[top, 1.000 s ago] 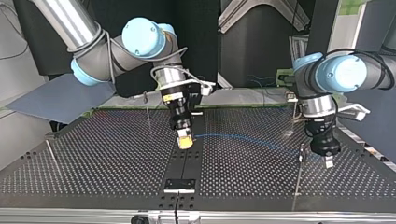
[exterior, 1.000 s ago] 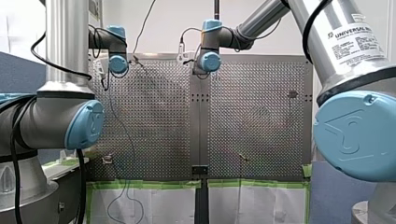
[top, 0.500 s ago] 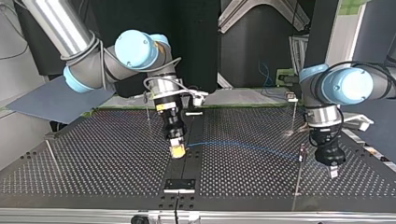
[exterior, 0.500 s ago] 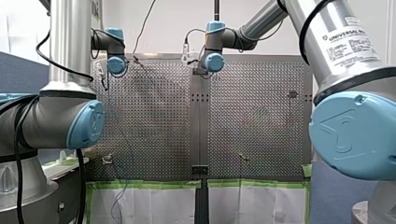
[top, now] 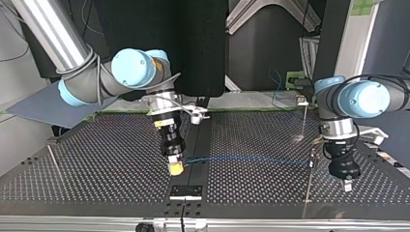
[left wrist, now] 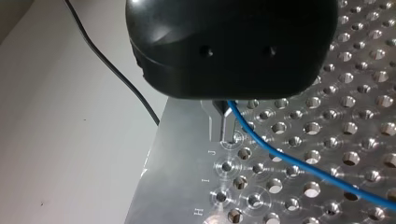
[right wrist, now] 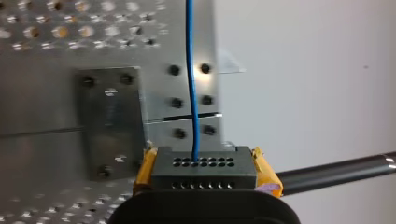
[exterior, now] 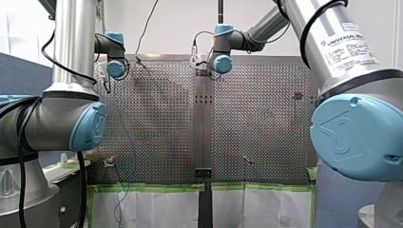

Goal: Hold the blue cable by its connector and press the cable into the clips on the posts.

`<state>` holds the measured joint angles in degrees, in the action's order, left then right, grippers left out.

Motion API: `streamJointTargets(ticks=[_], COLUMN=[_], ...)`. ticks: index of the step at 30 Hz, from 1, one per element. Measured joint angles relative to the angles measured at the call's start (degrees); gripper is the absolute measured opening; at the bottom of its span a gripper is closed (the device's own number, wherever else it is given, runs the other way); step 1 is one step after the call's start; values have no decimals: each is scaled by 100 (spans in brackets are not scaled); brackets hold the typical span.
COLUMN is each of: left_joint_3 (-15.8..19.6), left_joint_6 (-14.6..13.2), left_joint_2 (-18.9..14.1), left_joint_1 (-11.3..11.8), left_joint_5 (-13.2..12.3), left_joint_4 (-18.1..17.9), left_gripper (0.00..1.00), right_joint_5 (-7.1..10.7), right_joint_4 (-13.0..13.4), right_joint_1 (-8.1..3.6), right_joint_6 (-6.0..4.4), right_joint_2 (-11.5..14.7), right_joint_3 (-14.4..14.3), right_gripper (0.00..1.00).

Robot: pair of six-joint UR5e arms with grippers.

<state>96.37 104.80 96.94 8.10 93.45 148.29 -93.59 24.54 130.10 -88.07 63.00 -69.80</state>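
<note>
Within my right gripper [right wrist: 203, 155] sits the connector [right wrist: 204, 171], blue cable [right wrist: 191, 70] ahead.

pale wall [exterior: 166, 28], blue partition [exterior: 21, 71], green tape [exterior: 142, 187].

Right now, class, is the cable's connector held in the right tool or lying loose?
Held: the right wrist view shows the black connector clamped between my right tool's yellow pads.
</note>
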Motion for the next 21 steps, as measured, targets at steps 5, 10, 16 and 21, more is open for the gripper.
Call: streamJointTargets(ticks=[5, 10, 16, 21], left_joint_3=[-11, -92, -161, -172], left_joint_6=[96, 196, 238, 277], left_joint_2=[26, 193, 270, 273], left_joint_1=[67, 123, 163, 201], left_joint_5=[-97, -258, -309, -382], left_joint_4=[-83, -149, -163, -167], left_gripper=[0, 0, 0, 0], right_joint_5=[77, 150, 200, 227], right_joint_4=[-99, -261, -378, -437], right_joint_1=[-37, -69, -83, -104], right_joint_6=[-7, -9, -10, -10], right_joint_2=[-242, -453, -608, -701], right_joint_3=[218, 519, 867, 1080], right_gripper=[0, 0, 0, 0])
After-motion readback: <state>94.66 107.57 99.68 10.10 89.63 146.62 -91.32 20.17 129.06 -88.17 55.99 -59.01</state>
